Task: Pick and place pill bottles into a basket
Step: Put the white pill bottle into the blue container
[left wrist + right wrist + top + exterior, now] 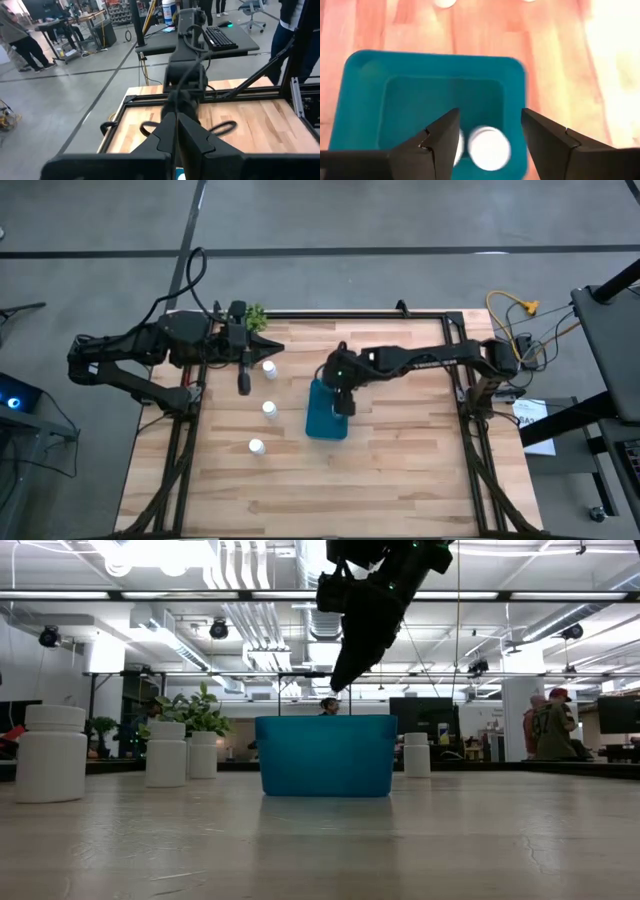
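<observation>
The teal basket [322, 418] stands on the wooden table near its middle. My right gripper [490, 115] is open and empty, pointing down above the basket's far part [338, 683]. In the right wrist view a white pill bottle [490, 147] lies inside the basket, and a second white one [460, 145] is partly hidden behind a finger. Three pill bottles stand on their bases left of the basket [269, 369] [269, 409] [257, 447]. My left gripper [243, 387] is shut and empty near the far-left bottle, its fingers together in its wrist view [175, 122].
A small green plant [257, 317] stands at the table's far edge, left of centre. In the low view one more white bottle [416, 754] stands to the right of the basket. Bare wood lies along the near and right parts of the table.
</observation>
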Controlling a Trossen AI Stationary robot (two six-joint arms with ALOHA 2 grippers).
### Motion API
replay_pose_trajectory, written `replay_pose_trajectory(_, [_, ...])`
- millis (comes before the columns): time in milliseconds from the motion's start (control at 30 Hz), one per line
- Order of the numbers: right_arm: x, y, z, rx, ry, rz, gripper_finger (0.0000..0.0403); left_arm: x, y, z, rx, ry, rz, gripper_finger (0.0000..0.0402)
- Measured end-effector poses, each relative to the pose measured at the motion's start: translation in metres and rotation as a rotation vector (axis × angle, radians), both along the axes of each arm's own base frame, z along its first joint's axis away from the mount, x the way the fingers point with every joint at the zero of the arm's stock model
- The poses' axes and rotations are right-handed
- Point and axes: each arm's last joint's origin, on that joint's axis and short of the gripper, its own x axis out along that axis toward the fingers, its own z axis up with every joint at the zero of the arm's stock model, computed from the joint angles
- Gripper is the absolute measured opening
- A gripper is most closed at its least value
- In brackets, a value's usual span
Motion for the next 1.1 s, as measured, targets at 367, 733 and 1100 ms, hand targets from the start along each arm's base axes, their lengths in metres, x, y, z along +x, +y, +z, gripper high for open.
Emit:
replay_pose_trajectory(367, [-0.018, -0.028, 0.033, -0.013, -0.095, -0.079, 0.0203, -0.008, 0.002, 0.003, 0.029, -0.011, 0.023, 0.0])
replay_pose_trajectory(733, [-0.038, -0.051, 0.062, -0.077, -0.171, -0.189, 0.0203, -0.013, 0.003, 0.005, 0.036, -0.017, 0.05, 0.0])
replay_pose_trajectory(1100, [-0.054, -0.07, 0.078, -0.121, -0.216, -0.324, 0.0203, -0.016, 0.004, 0.001, 0.045, 0.025, 0.076, 0.0])
